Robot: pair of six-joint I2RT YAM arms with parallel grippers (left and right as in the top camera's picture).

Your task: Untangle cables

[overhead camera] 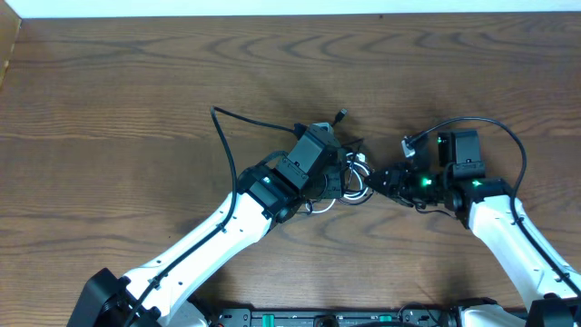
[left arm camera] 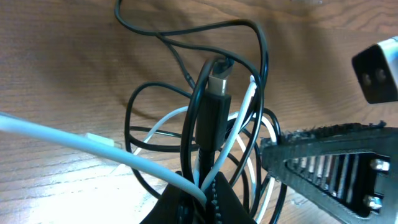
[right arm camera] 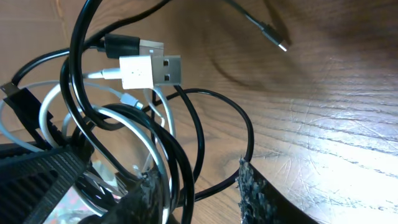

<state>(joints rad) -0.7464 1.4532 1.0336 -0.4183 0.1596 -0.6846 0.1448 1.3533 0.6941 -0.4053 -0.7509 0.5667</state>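
cables (overhead camera: pixel 356 178) knotted mid-table, black tail (overhead camera: pixel 222 136) out to 12 o'clock | left gripper (left arm camera: pixel 208 202) clamps them | right gripper (right arm camera: pixel 161 174) spread around them | risk: pulling apart could cinch everything tighter, plugs (right arm camera: pixel 152 70) snagging

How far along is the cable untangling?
Done: little. One small plug end lies free on the table.
In hand: the left gripper and right gripper are both at the knot with loops between their fingers. The left one is clamped.
Left: the white cable and black cable are wound through each other in one bundle.
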